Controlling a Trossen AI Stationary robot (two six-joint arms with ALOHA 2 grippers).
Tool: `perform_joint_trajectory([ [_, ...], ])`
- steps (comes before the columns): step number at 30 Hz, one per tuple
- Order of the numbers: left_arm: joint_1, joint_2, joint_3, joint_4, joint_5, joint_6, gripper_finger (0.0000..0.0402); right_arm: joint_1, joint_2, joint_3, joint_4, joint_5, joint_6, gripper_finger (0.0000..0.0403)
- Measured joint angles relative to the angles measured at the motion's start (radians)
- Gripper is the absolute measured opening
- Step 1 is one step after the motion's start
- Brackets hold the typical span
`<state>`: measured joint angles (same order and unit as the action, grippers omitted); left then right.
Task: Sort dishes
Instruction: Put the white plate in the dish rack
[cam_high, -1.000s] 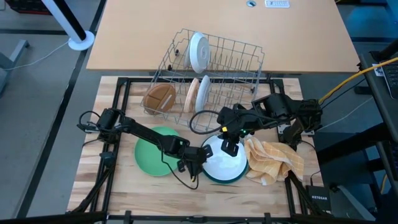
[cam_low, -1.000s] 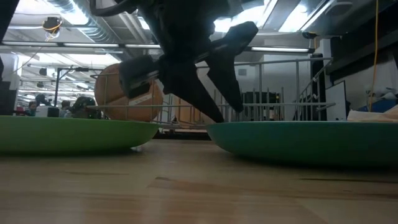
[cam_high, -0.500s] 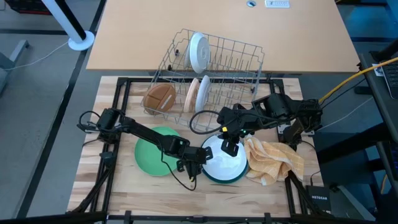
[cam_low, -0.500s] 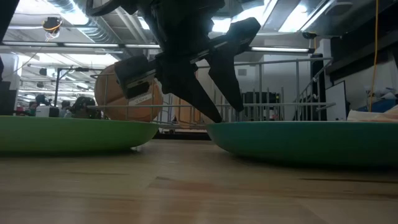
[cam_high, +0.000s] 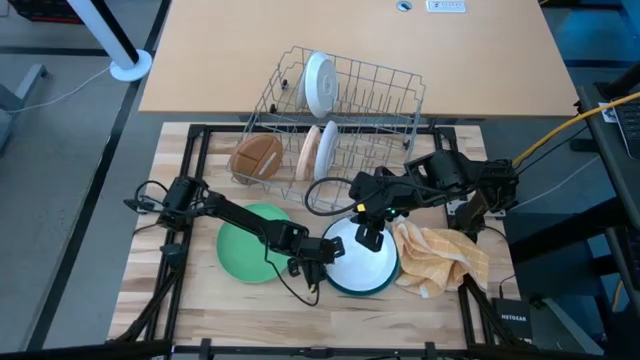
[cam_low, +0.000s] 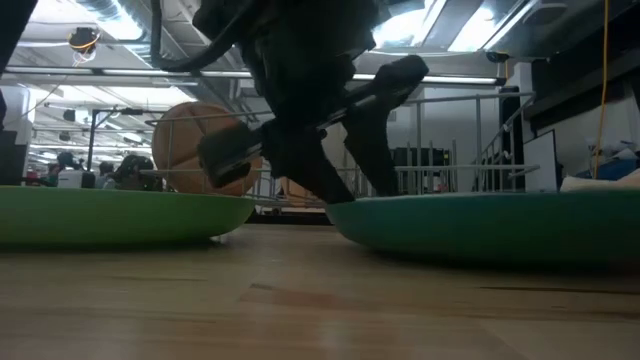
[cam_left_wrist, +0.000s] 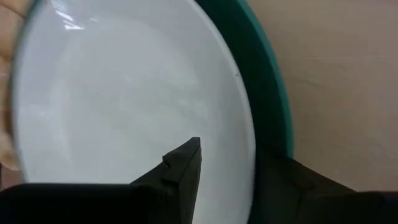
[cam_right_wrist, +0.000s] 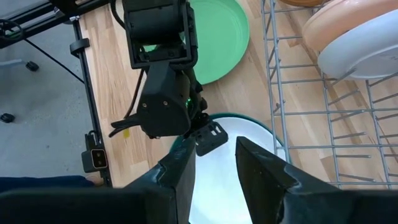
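Note:
A white plate lies inside a teal plate on the table's near middle. My left gripper is open at the pair's left rim. In the left wrist view one finger is over the white plate and the other is over the teal rim. My right gripper is open over the white plate's far part, its fingers apart above it. A green plate lies flat to the left. My left gripper comes slanting down from the table's left, astride the white plate's left rim. One finger is inside the plate and one is outside it, above the teal rim. I cannot tell whether the fingers touch either plate. Both plates lie on the table.
A grey wire rack stands at the far middle with a white plate upright in it and tan and white plates in its near part. A brown plate leans at its left. A yellow checked cloth lies right of the teal plate.
My left gripper has gone a little toward the table's right edge and down, onto the left rim of the stacked plates. In the low view the teal plate's left edge has shifted slightly to the left. My right gripper has kept still.

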<state>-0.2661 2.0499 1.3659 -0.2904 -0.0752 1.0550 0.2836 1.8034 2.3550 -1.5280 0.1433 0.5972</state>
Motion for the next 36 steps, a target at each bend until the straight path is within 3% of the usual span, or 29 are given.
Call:
perform_joint_trajectory([
  [7, 0.016, 0.003, -0.003, 0.056, 0.005, 0.0, 0.0119, 0.0, 0.0, 0.0, -0.001, 0.002, 0.0, 0.012],
  [16, 0.011, 0.005, -0.005, 0.065, -0.003, -0.014, 0.0014, 0.0, 0.0, 0.0, -0.001, 0.003, 0.0, 0.012],
  [26, -0.028, 0.004, 0.044, 0.062, -0.075, -0.225, 0.0008, 0.0, 0.0, 0.0, 0.0, -0.019, 0.0, 0.012],
  [36, -0.041, 0.004, 0.147, 0.056, -0.074, -0.484, 0.0005, 0.034, 0.0, 0.0, -0.005, -0.102, 0.0, 0.012],
])
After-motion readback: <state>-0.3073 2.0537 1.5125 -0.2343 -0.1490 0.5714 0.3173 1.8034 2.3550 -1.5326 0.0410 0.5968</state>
